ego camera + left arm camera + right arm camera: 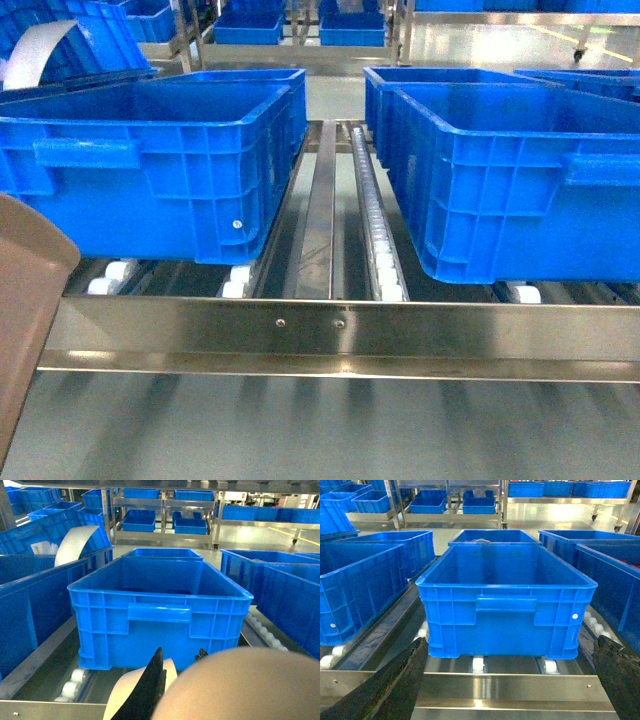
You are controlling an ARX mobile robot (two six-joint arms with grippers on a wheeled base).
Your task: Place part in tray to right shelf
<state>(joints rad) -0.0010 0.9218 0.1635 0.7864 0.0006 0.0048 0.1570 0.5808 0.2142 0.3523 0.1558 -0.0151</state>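
Stainless steel fills our head view: the right shelf (340, 335) shows its shiny front rail and white roller lanes, with a left crate (150, 165) and a right crate (520, 180) on them and an open lane between. The beige tray (25, 320) intrudes only at the left edge; neither set of fingers appears here.

From the left wrist, we see what the head view hides: the tray's pale curved wall (240, 685) fills the lower right, with a dark finger (147, 690) against it. We judge the left fingers are pinching the tray, though the grip itself is hidden.

From the right wrist, the right gripper (507, 680) has its dark fingers spread wide and empty, facing a crate (505, 600).

No view shows the part; whether it lies in the tray, we cannot tell. We judge the carry is finished and delivery pending: next, advance the tray over the rail.
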